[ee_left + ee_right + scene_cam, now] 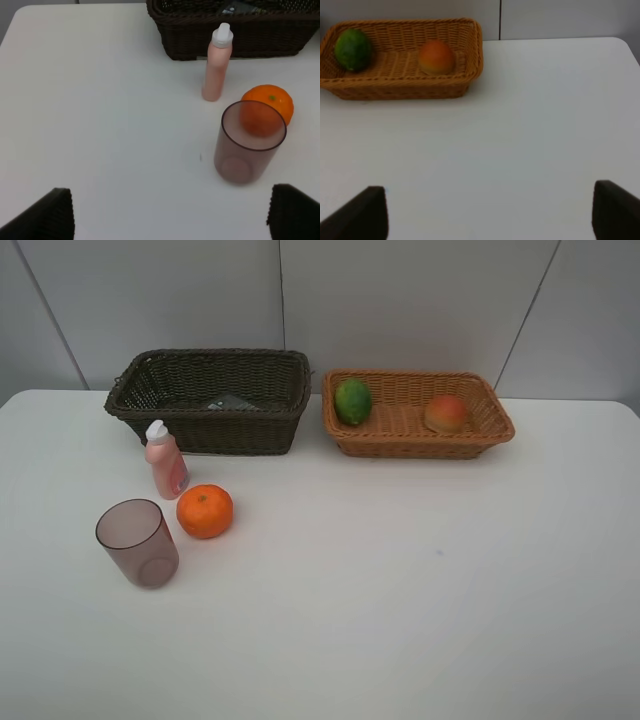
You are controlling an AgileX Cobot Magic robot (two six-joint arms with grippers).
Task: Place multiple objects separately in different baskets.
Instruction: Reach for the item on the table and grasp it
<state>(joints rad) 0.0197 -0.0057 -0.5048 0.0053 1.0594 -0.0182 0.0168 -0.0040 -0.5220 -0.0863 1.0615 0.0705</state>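
Translucent mauve plastic cup: 1, upright on white table, far left.
Small pink bottle, white cap: 1, standing just behind cup.
Round orange: 1, just right of cup.
Deep dark-brown wicker basket: 1; dark item inside, markings too small to read.
Shallow tan wicker basket: 1; holds green lime at left end, red-orange peach-like fruit toward right.
Left gripper, right gripper: both spread wide, empty.
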